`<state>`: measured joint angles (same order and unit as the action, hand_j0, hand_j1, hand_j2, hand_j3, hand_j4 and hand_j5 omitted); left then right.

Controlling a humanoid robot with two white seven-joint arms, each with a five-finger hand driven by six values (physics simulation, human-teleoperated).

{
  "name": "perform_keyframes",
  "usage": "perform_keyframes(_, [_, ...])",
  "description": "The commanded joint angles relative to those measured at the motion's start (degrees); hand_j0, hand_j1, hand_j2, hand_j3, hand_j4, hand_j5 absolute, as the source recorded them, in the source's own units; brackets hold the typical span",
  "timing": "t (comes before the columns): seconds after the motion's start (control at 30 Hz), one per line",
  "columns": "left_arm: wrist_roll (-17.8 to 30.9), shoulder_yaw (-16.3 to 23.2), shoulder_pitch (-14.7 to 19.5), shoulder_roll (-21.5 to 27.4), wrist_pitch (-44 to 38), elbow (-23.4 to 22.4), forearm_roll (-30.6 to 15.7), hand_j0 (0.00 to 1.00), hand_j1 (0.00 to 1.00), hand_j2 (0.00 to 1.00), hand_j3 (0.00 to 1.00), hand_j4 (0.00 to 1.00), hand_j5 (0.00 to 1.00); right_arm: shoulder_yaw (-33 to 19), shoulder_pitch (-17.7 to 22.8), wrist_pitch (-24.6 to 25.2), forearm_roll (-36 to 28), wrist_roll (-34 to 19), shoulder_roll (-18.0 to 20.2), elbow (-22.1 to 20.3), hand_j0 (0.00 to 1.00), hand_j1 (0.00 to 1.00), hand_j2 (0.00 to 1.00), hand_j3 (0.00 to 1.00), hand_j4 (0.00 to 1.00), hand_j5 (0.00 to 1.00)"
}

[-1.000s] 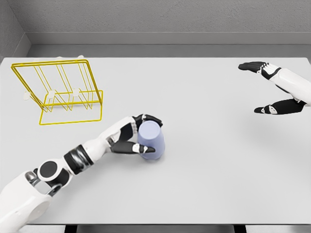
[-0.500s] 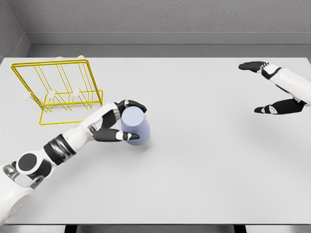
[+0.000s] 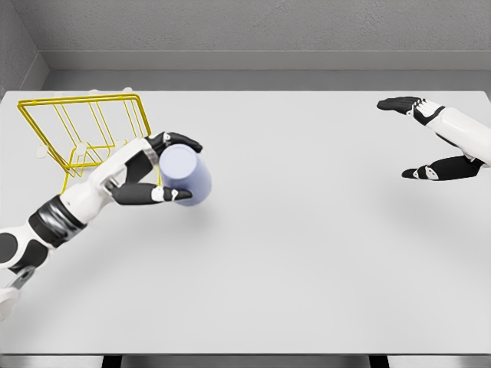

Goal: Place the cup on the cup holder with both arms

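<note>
Cup [image 3: 186, 175], pale lavender, sits in my left hand [image 3: 153, 170], fingers curled over its top and thumb beneath, just right of the yellow wire holder [image 3: 84, 134]. My forearm crosses the holder's front. Beneath lies the plain grey-white desk [image 3: 307, 253], backed by a grey wall [image 3: 253, 31]. My right hand [image 3: 437, 142] hovers far right, fingers spread wide, holding nothing. Since a second ago I have carried the cup up and left toward the holder; the right hand has not moved.
</note>
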<state>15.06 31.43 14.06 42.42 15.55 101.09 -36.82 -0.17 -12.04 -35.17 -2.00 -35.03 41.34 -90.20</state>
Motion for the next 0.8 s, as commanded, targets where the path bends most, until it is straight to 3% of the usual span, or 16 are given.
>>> perform_keyframes(0.0, [0.0,-1.1,0.0,0.7,0.3,0.2,-0.3,0.67,0.67,0.67,0.67,0.67,0.67,0.0,0.0,0.2,-0.5,0.0,0.1,0.0,1.0,1.0,1.0,1.0,1.0,1.0])
perform_keyframes(0.77, [-0.1,-7.0,-0.1,4.2,0.4,-0.6,-1.4,0.68,0.68,0.68,0.68,0.68,0.68,0.0,0.0,0.2,-0.4,0.0,0.0,0.3,1.0,1.0,1.0,1.0,1.0,1.0])
